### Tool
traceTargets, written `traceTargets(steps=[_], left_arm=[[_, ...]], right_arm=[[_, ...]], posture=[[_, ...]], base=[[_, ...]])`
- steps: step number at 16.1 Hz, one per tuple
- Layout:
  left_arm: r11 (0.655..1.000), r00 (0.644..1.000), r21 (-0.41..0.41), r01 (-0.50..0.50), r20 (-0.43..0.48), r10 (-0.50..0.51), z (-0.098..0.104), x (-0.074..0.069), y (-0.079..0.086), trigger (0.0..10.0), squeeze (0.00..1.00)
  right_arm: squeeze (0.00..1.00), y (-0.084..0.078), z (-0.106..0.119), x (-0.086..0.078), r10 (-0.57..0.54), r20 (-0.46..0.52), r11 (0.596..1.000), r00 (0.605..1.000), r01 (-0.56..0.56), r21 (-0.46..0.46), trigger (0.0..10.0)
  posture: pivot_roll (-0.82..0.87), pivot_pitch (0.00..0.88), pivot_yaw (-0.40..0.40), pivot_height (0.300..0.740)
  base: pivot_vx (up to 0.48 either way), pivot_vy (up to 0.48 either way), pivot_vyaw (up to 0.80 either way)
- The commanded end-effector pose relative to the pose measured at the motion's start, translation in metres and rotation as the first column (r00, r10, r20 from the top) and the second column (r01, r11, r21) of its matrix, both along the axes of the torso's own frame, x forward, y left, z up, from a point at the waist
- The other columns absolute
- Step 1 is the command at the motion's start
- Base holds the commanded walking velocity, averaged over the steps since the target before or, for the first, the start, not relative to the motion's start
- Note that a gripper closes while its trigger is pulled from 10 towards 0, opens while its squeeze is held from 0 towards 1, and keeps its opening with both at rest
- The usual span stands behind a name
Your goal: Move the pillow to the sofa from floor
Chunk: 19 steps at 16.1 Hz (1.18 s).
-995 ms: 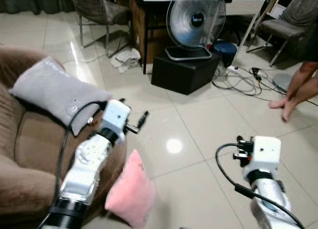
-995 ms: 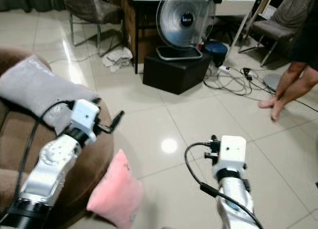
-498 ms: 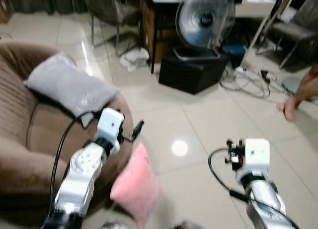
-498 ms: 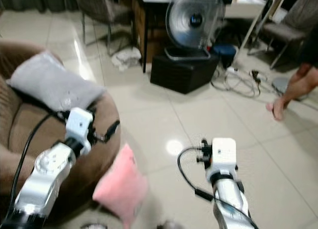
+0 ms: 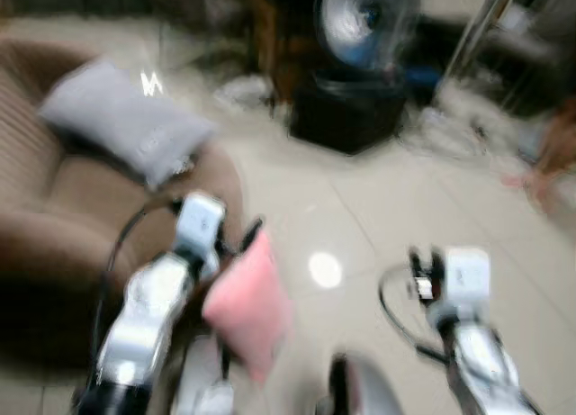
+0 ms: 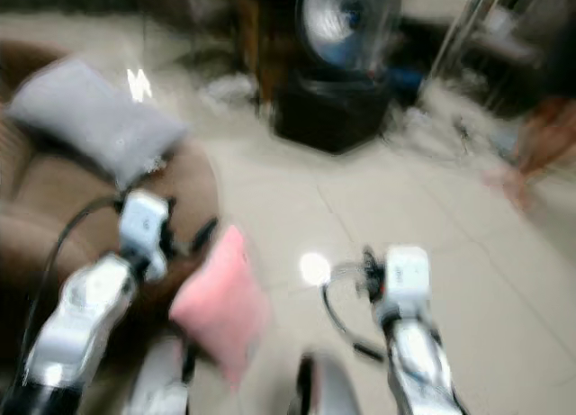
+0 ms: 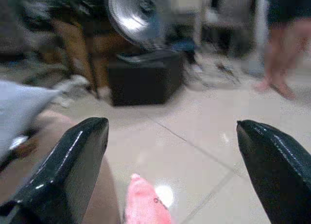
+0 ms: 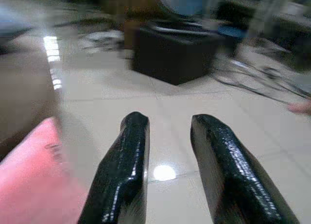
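The picture is blurred. A pink pillow (image 5: pixel 249 302) stands on the tiled floor, leaning on the front of the brown sofa (image 5: pixel 63 208); it also appears as the pink pillow (image 7: pixel 143 202) low between my left fingers. My left gripper (image 7: pixel 170 129) is wide open and holds nothing, out in front of the sofa edge just above the pillow's top corner. My right gripper (image 8: pixel 171 121) hangs over bare floor to the right of the pillow, its fingers a narrow gap apart with nothing between them. A grey pillow (image 5: pixel 121 118) lies on the sofa.
A fan (image 5: pixel 364 23) sits on a black box (image 5: pixel 346 118) ahead, with cables on the floor to its right. A person's bare legs (image 7: pixel 277 63) stand at the far right. Open tiled floor (image 5: pixel 360 217) lies between me and the box.
The whole picture has shifted and blurred, so the camera is moving. The pink pillow still leans on the sofa. Both arms have moved lower.
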<state>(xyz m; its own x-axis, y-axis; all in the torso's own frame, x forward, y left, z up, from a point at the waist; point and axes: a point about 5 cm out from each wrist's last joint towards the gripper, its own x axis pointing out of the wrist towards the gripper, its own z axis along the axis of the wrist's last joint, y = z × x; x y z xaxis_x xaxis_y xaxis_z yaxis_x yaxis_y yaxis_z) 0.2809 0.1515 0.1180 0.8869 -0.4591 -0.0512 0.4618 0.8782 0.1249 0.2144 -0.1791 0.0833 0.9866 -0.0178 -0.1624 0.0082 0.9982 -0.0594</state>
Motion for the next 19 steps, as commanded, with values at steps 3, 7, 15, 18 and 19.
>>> traceTargets(steps=[3, 7, 15, 18, 19], left_arm=[[1.000, 0.998, -0.016, 0.020, -0.058, -0.021, -0.009, -0.007, 0.001, 10.0, 1.00], [0.998, 0.997, -0.009, 0.057, -0.043, -0.057, -0.007, -0.009, -0.002, 10.0, 1.00], [0.998, 0.998, 0.034, 0.057, 0.005, -0.057, -0.005, -0.005, -0.003, 10.0, 0.00], [0.997, 0.999, 0.048, 0.054, 0.003, -0.055, -0.006, -0.005, -0.002, 10.0, 0.00], [0.997, 0.999, 0.050, 0.053, 0.007, -0.053, -0.006, -0.004, -0.002, 10.0, 0.00]], right_arm=[[1.00, 0.001, -0.002, -0.001, 0.026, 0.009, 0.999, 1.000, -0.026, 0.018, 10.0], [1.00, 0.000, -0.007, -0.003, 0.038, 0.010, 0.998, 0.999, -0.038, 0.044, 10.0], [0.00, 0.006, -0.013, -0.007, 0.078, -0.027, 0.997, 0.997, -0.078, 0.005, 10.0], [0.00, 0.009, -0.013, -0.007, 0.088, -0.023, 0.996, 0.996, -0.088, -0.008, 10.0], [0.00, 0.009, -0.014, -0.007, 0.079, -0.028, 0.997, 0.996, -0.079, -0.001, 10.0]], posture=[[0.09, 0.036, -0.092, 0.585], [0.09, 0.037, -0.094, 0.585], [0.08, 0.042, -0.083, 0.585], [0.08, 0.045, -0.082, 0.585], [0.08, 0.045, -0.082, 0.585]], base=[[0.000, 0.000, 0.00], [0.000, 0.000, 0.00], [0.039, 0.000, 0.00], [0.402, 0.000, 0.00], [0.420, 0.000, 0.00]])
